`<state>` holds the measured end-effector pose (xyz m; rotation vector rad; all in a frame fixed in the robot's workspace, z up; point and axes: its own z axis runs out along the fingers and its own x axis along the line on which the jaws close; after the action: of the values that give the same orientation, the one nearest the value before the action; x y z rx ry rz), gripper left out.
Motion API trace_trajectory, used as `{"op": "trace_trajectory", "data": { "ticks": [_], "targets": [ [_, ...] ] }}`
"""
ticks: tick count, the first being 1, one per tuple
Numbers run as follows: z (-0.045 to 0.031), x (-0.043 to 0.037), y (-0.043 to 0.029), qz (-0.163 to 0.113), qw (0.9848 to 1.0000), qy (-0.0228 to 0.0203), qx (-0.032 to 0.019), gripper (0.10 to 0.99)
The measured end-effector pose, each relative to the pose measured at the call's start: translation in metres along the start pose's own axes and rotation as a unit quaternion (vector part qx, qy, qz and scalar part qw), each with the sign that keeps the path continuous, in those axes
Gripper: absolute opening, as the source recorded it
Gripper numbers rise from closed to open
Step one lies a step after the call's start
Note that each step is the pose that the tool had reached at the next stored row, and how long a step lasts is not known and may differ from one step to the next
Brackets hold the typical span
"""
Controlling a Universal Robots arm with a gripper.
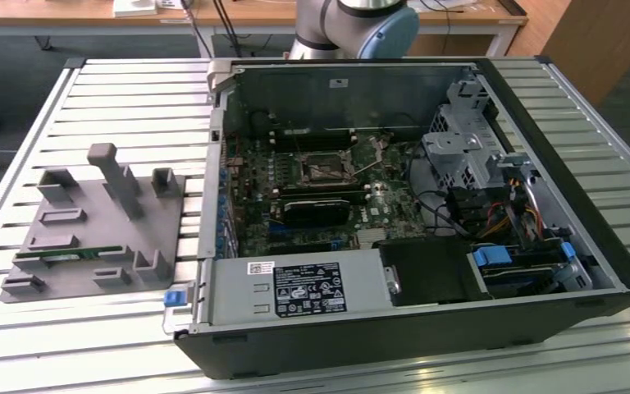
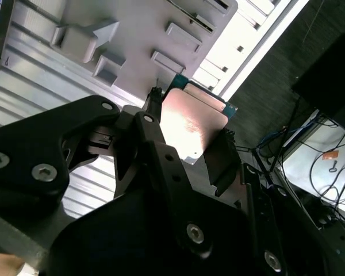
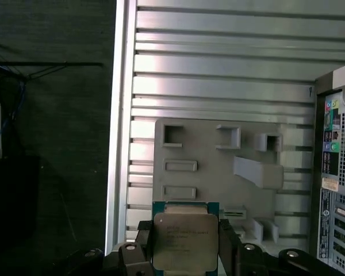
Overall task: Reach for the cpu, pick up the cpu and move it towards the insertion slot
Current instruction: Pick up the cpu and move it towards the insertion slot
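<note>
Gripper [image 3: 186,248] clasping cpu [image 3: 185,238], slatted table [image 3: 218,75], dark floor [image 3: 46,144]

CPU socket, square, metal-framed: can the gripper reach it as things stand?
Probably yes: the square metal-framed socket lies exposed in the open black computer case, nothing above it; the gripper holds the silvery square cpu.

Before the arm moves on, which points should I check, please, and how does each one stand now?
1. The gripper is shut on the cpu, fingers on two opposite edges: ok.
2. The cpu is lifted clear of the grey fixture: ok.
3. The computer case is open on top: ok.
4. The insertion slot is uncovered, dark centre showing: ok.
5. The cpu is turned to match the slot: cannot tell.
</note>
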<state>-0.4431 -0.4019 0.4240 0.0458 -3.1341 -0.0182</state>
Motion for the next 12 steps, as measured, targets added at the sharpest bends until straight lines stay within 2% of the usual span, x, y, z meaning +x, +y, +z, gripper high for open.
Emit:
{"op": "trace_trajectory", "data": {
  "ticks": [2,6,12],
  "targets": [
    [-0.0032,-0.0008,0.0000,0.000,1.0000,0.0000,0.0000,0.541],
    [-0.0036,-0.0083,-0.0002,0.000,1.0000,0.0000,0.0000,0.541],
    [-0.0037,-0.0279,-0.0008,0.000,1.0000,0.0000,0.0000,0.541]
  ]
}}
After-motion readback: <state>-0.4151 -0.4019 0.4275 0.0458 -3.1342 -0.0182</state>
